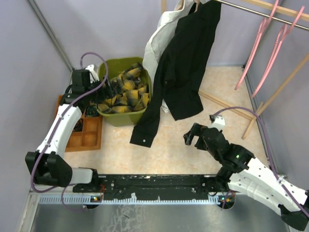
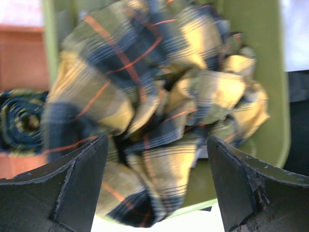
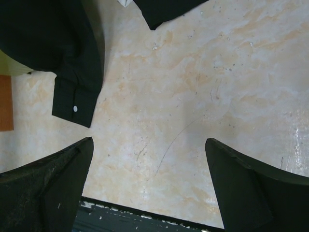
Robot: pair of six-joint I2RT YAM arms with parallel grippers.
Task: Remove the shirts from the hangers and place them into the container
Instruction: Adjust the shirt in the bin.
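Note:
A yellow-and-black plaid shirt (image 1: 124, 91) lies crumpled inside the olive-green container (image 1: 118, 117), filling the left wrist view (image 2: 145, 96). My left gripper (image 1: 102, 100) hovers open over the container's left side, its fingers (image 2: 77, 183) apart with nothing pinched between them. A black shirt (image 1: 186, 72) hangs from the rail, one sleeve (image 1: 145, 126) trailing onto the table, its cuff (image 3: 75, 104) showing in the right wrist view. A white shirt (image 1: 161, 36) hangs behind it. Two pink hangers (image 1: 270, 53) hang bare at the right. My right gripper (image 1: 192, 137) stands open above the table.
An orange compartment tray (image 1: 87, 135) sits left of the container (image 2: 270, 96), under the left arm. Long wooden poles (image 1: 275, 94) lean at the right. The beige tabletop (image 3: 193, 96) lies below the right gripper, with the dark front rail (image 1: 154, 183) along the near edge.

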